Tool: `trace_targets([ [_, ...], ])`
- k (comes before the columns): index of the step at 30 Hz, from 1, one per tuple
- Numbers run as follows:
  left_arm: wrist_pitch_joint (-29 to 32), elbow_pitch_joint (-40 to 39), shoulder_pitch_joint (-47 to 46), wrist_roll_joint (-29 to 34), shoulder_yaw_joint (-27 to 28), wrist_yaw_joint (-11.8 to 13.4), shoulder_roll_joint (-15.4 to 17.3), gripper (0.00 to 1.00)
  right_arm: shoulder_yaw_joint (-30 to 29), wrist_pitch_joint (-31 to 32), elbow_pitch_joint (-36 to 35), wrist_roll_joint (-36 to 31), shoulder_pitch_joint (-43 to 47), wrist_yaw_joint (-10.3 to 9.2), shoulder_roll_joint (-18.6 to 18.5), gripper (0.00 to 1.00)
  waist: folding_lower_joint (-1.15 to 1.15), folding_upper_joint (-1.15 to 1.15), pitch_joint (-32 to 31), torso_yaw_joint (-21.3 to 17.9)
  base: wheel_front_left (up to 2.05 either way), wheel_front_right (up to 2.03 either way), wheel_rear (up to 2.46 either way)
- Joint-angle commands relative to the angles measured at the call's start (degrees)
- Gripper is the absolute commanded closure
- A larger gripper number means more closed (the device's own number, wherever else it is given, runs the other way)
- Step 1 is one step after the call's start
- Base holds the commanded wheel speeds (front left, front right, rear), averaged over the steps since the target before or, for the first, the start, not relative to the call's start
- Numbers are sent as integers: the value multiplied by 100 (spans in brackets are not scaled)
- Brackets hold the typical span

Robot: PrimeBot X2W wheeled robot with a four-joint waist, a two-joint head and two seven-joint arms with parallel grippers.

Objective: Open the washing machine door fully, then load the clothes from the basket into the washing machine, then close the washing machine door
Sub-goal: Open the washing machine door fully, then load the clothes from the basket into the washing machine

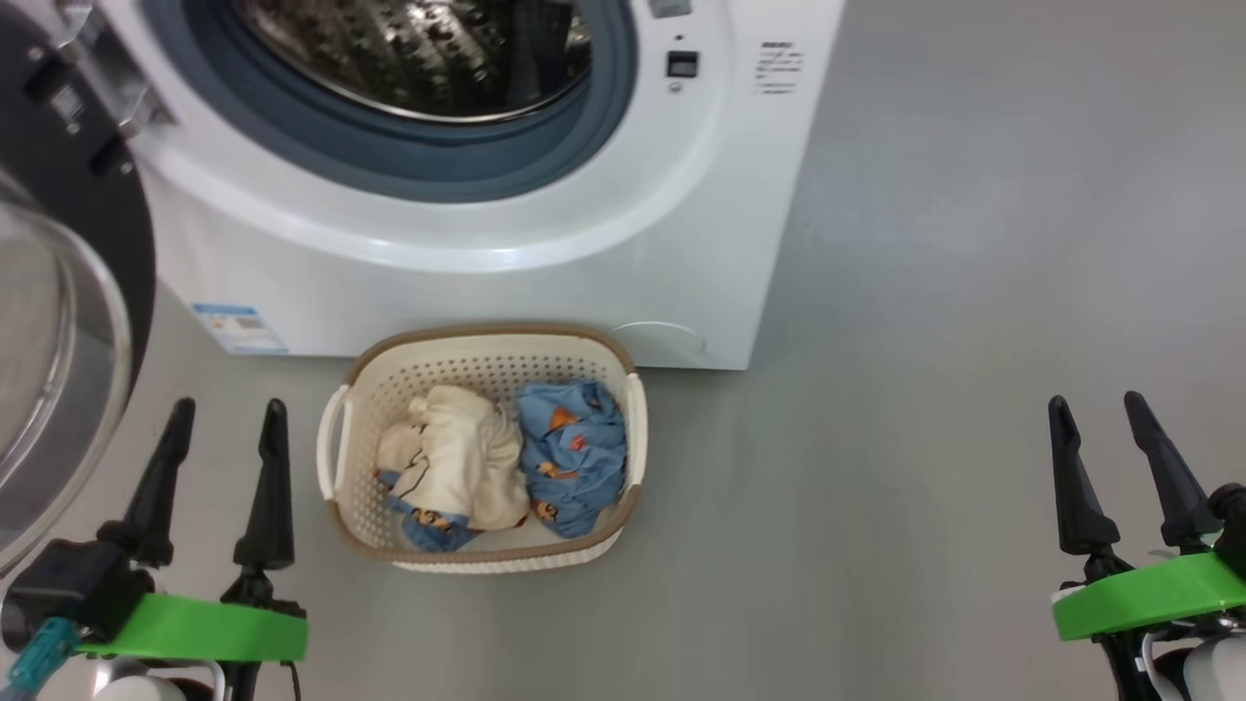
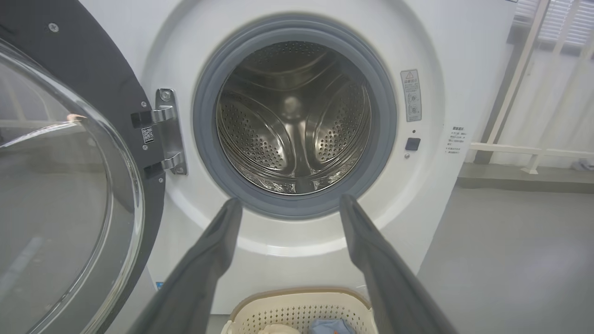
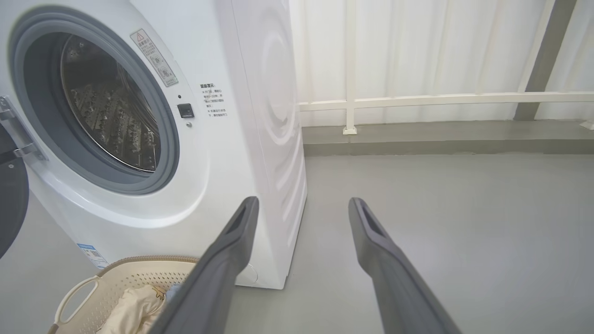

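Below the head camera, the basket [image 1: 467,337] sits just in front of the washing machine [image 1: 584,248], with the cream garment [image 1: 453,458] and blue garment [image 1: 569,450] both inside. My left gripper [image 1: 229,409] and right gripper [image 1: 1095,401] hang spread wide, holding nothing. I'd take the left one over the brown rim and pinch a raised fold.

Left wrist view: the drum [image 2: 292,116] gapes, and the washing machine door [image 2: 69,185] stands open close on my left, so I watch that swing.

Right wrist view: grey floor [image 3: 441,222], with a white railing [image 3: 441,98] well apart.
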Motion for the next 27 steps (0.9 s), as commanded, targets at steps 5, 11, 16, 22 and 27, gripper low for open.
trace_targets([
  [5, -30, -68, 110, -82, 104, 3, 233, 0, 111, -47, -139, 23, 82, 25, -34, 0, 0, 0, -207, -346, 0, 0, 0],
  [11, -30, -83, 278, -87, 142, 3, 247, 0, 101, -47, -141, 30, 199, 25, -13, 0, 0, 0, -361, -514, 0, 0, 0],
  [16, -30, -59, 324, -91, 186, 3, 206, 0, 78, -47, -146, 32, 257, 25, -3, 0, 0, 0, -419, -554, 0, 0, 0],
  [22, -30, -7, 329, -129, 214, 3, 190, 0, 58, -47, -155, 28, 278, 25, 4, 0, 0, 0, -429, -539, 0, 0, 0],
  [27, -30, 21, 300, -202, 223, 3, 204, 0, 38, -47, -180, 29, 256, 25, 9, 0, 0, 0, -377, -490, 0, 0, 0],
])
